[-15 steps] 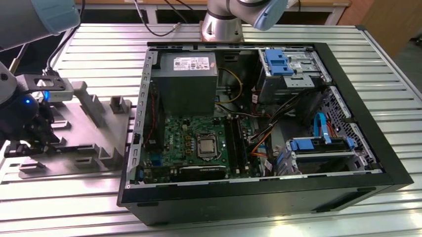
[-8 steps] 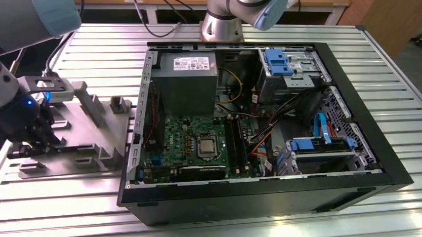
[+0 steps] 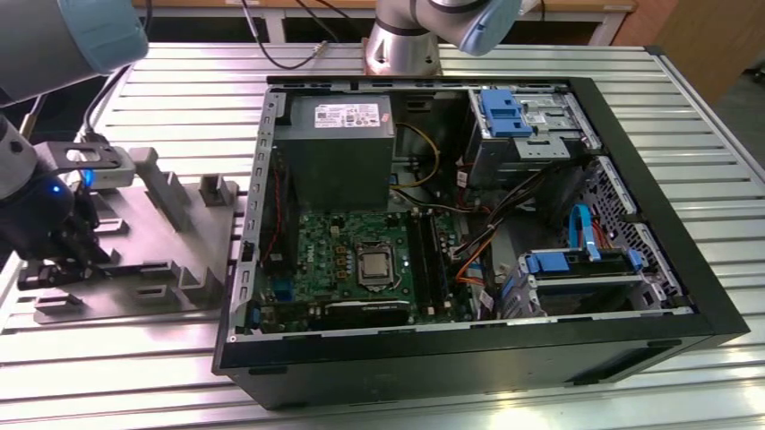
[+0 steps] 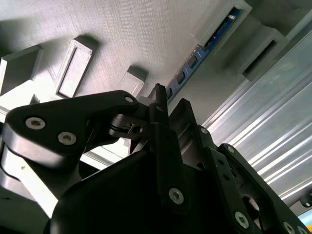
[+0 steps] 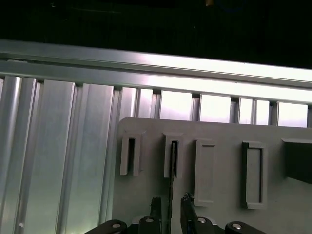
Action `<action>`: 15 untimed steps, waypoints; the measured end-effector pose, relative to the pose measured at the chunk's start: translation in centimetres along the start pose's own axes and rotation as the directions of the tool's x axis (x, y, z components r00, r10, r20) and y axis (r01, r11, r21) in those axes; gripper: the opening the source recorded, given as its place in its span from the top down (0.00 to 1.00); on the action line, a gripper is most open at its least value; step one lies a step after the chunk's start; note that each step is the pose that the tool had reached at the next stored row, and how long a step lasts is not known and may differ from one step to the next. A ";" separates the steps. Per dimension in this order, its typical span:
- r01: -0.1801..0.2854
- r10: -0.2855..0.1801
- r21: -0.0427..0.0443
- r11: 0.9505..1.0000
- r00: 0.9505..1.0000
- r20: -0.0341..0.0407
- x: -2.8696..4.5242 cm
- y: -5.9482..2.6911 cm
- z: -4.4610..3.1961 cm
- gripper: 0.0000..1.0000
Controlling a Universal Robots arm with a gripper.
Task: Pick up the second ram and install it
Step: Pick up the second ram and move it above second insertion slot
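The second ram [image 5: 172, 163] stands on edge in a slot of the grey moulded fixture [image 5: 219, 146]. In the second wrist view its blue-green board [image 4: 214, 36] runs away from the fingers along the fixture [image 4: 122, 39]. My gripper [image 5: 170, 207] straddles the stick, one dark finger on each side with a small gap to it, so it is open. In the exterior view the gripper [image 3: 54, 264] is low over the fixture [image 3: 156, 269] at that view's left, beside the computer case.
The open black computer case [image 3: 669, 296] lies on the slatted aluminium table [image 3: 179, 98]. Inside are the green motherboard [image 3: 347, 246] with long memory slots [image 3: 427, 260], the grey power supply [image 3: 340, 134], cables and blue drive brackets [image 3: 562, 262]. The arm's base [image 3: 400, 49] stands behind the case.
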State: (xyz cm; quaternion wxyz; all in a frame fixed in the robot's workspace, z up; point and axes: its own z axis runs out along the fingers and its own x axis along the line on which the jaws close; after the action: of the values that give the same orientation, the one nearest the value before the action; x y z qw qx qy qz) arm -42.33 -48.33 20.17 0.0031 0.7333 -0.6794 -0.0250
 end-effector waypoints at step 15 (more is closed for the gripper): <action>0.000 0.000 0.000 1.000 1.000 0.000 -0.20 -0.01 0.42 0.79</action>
State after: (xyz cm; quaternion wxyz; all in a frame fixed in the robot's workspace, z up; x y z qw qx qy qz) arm -42.35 -48.12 19.75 0.0030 0.7334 -0.6793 -0.0250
